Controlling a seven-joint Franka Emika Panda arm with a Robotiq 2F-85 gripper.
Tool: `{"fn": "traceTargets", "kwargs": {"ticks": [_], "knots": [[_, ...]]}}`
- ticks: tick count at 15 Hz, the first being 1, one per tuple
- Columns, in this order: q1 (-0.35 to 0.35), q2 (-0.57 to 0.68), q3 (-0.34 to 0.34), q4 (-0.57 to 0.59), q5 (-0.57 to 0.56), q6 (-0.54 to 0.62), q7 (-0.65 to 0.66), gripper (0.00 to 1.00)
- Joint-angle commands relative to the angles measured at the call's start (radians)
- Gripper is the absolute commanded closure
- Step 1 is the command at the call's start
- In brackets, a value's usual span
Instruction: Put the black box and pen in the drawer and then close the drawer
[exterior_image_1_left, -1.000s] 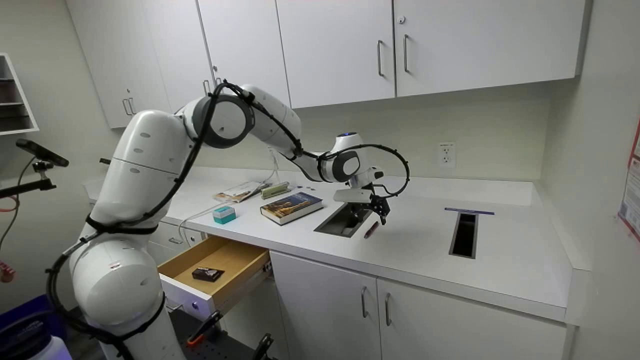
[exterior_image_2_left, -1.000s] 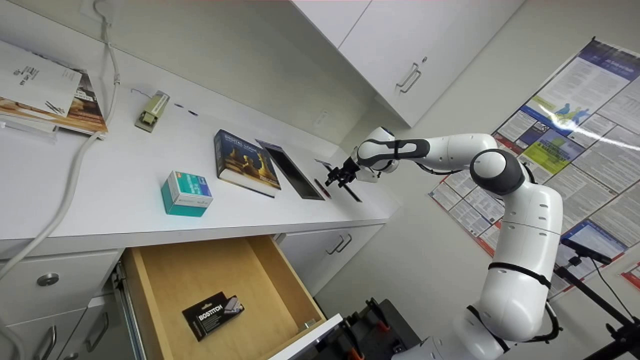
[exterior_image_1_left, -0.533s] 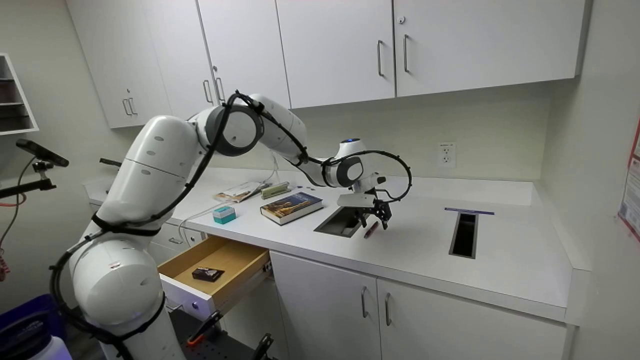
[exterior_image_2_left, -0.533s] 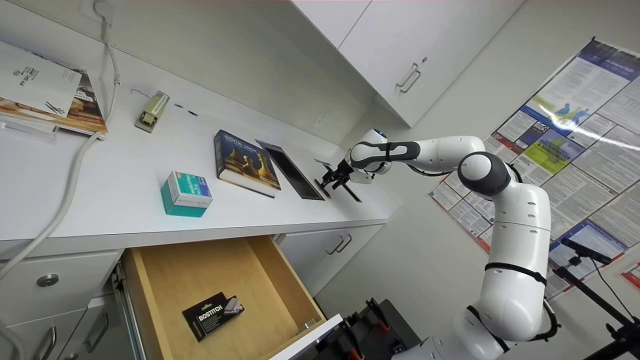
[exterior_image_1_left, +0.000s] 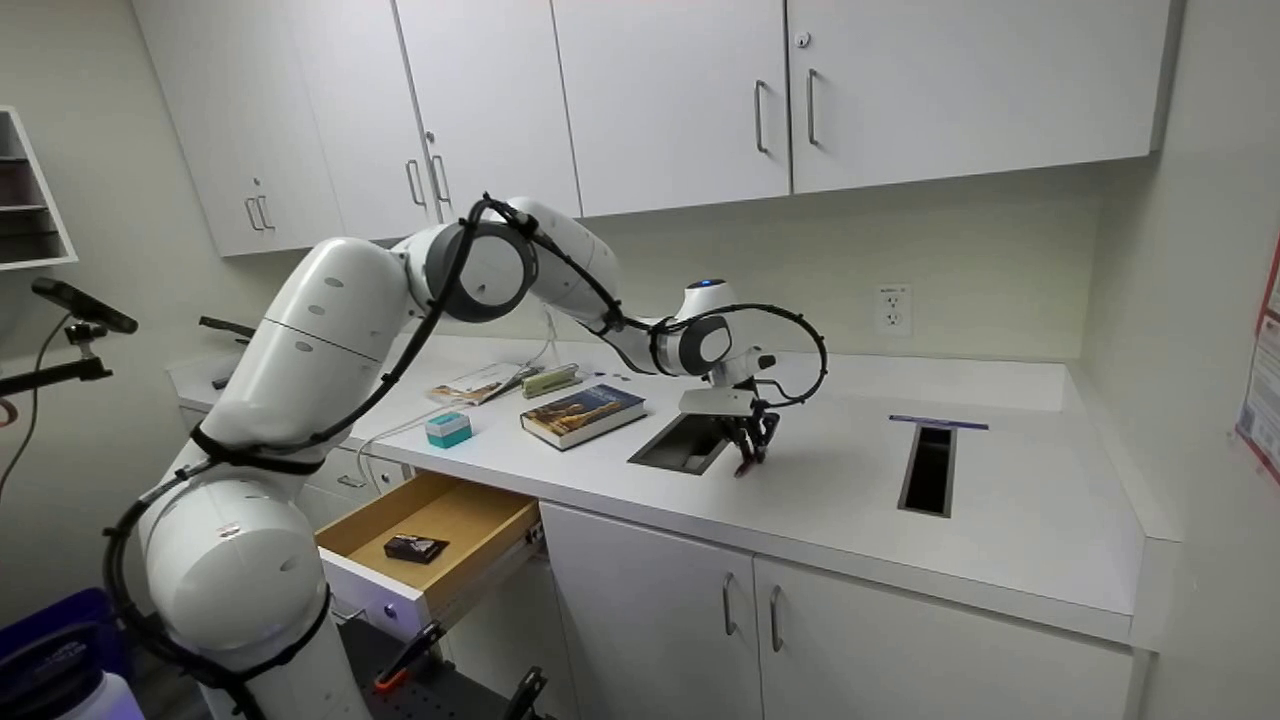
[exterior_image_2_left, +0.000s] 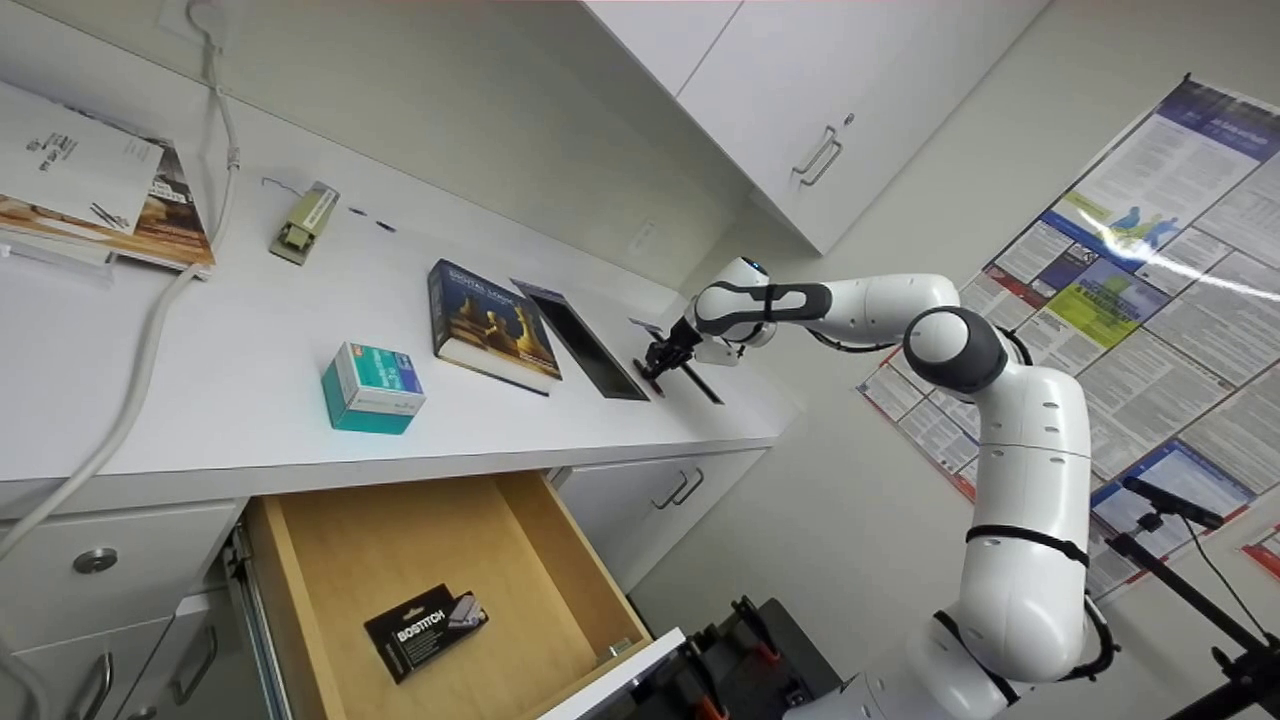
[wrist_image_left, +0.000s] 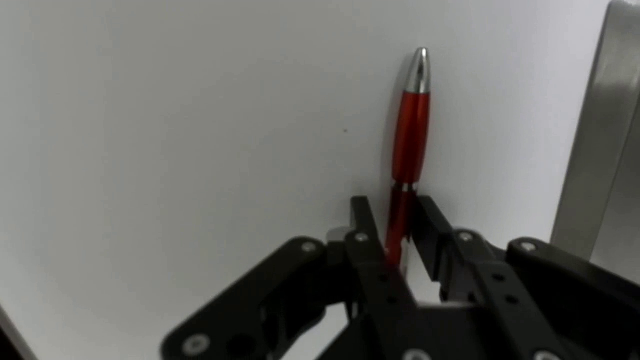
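The red pen (wrist_image_left: 411, 135) with a silver tip lies on the white counter in the wrist view. My gripper (wrist_image_left: 391, 200) is around its lower half, the fingers drawn fairly near each other. One finger (wrist_image_left: 430, 225) is close against the pen's right side, while a narrow gap shows on the left, so the jaws are still partly open. In an exterior view the gripper (exterior_image_1_left: 750, 464) is low at the counter and hides most of the pen. The black box (exterior_image_2_left: 427, 632) lies inside the pulled-out drawer (exterior_image_2_left: 430, 530), seen in both exterior views.
Beside the pen is a metal-rimmed opening (exterior_image_1_left: 655, 455) in the counter. A narrower slot (exterior_image_1_left: 928, 470) with a blue strip (exterior_image_1_left: 940, 423) lies farther right. Also on the counter are a book (exterior_image_2_left: 492, 330), a teal box (exterior_image_2_left: 372, 390), a green object (exterior_image_2_left: 304, 222), papers (exterior_image_2_left: 90, 180) and a white cable (exterior_image_2_left: 150, 340).
My gripper has come down to the counter at the pen, and its fingers have drawn together around it. The drawer and the black box have stayed put.
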Motion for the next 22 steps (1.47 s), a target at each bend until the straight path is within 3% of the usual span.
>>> {"fn": "traceTargets", "kwargs": {"ticks": [1,6,12,16,21,22], "knots": [[-0.017,0.025,0.020,0.053,0.019,-0.057,-0.023,0.99],[-0.010,-0.044,0.030,0.001,-0.019,-0.077,-0.100,0.96],[0.011,-0.327,0.062,-0.254,-0.131,-0.035,-0.354,0.96],[0.025,-0.477,0.129,-0.381,-0.073,-0.005,-0.538,0.96],[0.098,-0.592,0.191,-0.489,0.063,-0.015,-0.750,0.96],[0.108,-0.527,0.156,-0.413,0.025,-0.035,-0.678,0.96]]}}
